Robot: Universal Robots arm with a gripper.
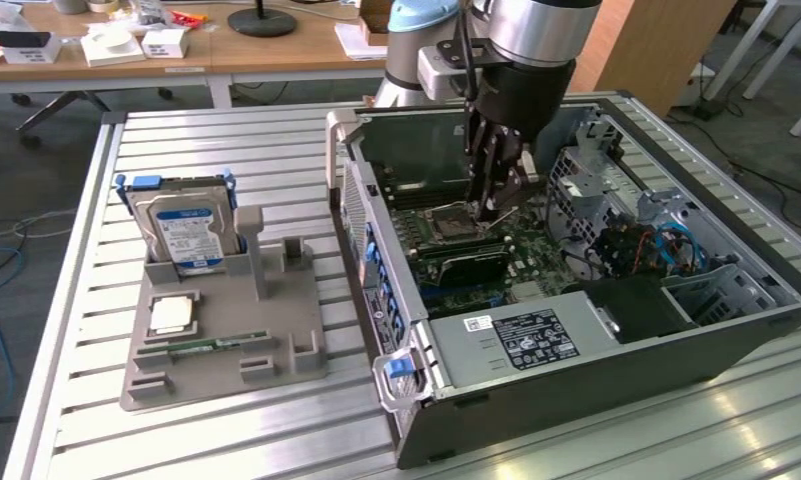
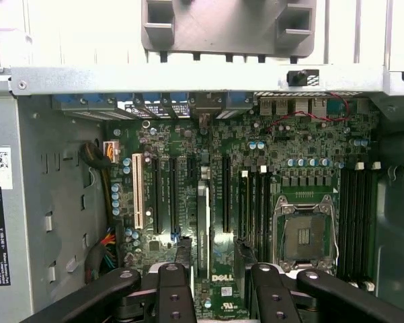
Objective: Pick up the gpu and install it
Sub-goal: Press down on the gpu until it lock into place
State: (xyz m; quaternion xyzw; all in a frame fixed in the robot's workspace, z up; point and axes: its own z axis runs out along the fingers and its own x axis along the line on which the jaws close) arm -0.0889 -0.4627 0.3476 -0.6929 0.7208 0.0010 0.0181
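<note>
1. An open computer case (image 1: pixel 614 340) is lying on a slatted table (image 1: pixel 720 440), toward the exterior view's right.
2. A parts holder (image 1: pixel 220 335) is sitting on the table at the exterior view's left, well apart from the case.
3. A hard drive (image 1: pixel 187 230) is standing upright in the holder's far end.
4. The gpu (image 2: pixel 202 229) is standing edge-on in a motherboard (image 2: pixel 255 175) slot, between the gripper (image 2: pixel 215 269) fingers.
5. The gripper is hanging inside the case, over the motherboard.

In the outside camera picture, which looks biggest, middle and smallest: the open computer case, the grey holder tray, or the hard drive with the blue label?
1. Open grey metal computer case.
2. Grey plastic holder tray.
3. Silver hard drive with blue-white label.
</note>
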